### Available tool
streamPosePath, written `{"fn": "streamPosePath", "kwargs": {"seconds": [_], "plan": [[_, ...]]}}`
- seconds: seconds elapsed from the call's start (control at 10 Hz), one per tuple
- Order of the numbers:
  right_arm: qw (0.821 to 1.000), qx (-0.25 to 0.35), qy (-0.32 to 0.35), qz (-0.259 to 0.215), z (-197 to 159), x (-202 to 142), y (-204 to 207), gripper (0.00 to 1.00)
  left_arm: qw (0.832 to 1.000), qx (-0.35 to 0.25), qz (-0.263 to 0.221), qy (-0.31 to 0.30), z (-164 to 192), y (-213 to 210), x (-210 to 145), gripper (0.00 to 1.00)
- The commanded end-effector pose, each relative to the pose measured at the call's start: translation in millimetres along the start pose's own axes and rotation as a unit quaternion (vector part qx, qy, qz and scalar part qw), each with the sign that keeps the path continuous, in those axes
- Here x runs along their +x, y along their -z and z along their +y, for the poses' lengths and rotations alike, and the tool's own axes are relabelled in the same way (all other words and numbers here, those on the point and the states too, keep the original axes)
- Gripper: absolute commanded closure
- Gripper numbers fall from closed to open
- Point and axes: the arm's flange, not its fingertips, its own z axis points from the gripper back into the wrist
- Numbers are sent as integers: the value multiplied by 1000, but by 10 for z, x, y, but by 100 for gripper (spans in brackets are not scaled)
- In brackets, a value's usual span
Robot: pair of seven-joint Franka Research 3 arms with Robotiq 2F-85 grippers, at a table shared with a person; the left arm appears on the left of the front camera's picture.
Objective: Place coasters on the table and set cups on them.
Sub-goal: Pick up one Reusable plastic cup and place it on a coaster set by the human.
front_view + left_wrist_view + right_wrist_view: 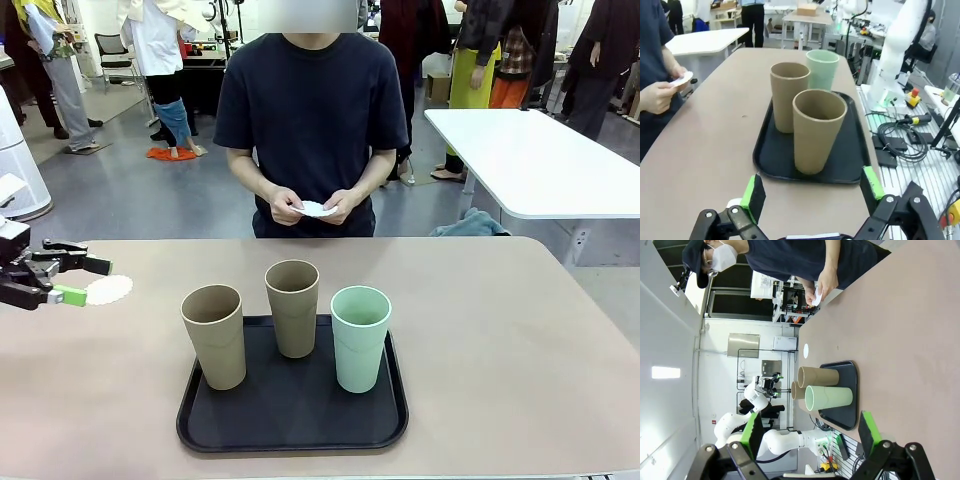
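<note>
Three cups stand on a black tray (290,440): a tan cup (213,335) at the left, a tan cup (292,307) behind the middle, and a mint cup (360,337) at the right. One white coaster (108,290) lies on the table (500,330) at the far left. My left gripper (78,281) hovers open right beside it, nothing between its fingers. In the left wrist view the open left gripper (812,190) faces the near tan cup (817,130). The person's hands hold more coasters (318,209). My right gripper (810,430) is open and empty, far from the mint cup (830,397).
The person stands at the far edge of the table, hands in front of the waist. A white table (540,160) stands behind at the right. The tabletop right of the tray is bare.
</note>
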Motion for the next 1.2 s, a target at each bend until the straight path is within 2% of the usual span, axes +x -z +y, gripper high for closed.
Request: {"fn": "streamPosePath", "kwargs": {"seconds": [0.0, 0.3, 0.5, 0.8, 1.0, 1.1], "plan": [[1000, 6, -2, 0, -3, 5, -3, 0, 999, -16, -36, 7, -53, -79, 50, 0], [1000, 6, -2, 0, -3, 5, -3, 0, 1000, -19, -23, -2, -75, -65, 40, 0], [1000, 6, -2, 0, -3, 5, -3, 0, 998, -32, -56, 20, 48, 273, -201, 0], [1000, 6, -2, 0, -3, 5, -3, 0, 995, -34, -67, 63, 74, 751, -508, 0], [1000, 6, -2, 0, -3, 5, -3, 0, 996, -43, -63, 48, 163, 1021, -715, 0], [1000, 6, -2, 0, -3, 5, -3, 0, 995, -35, -78, 61, 232, 1098, -760, 0]]}}
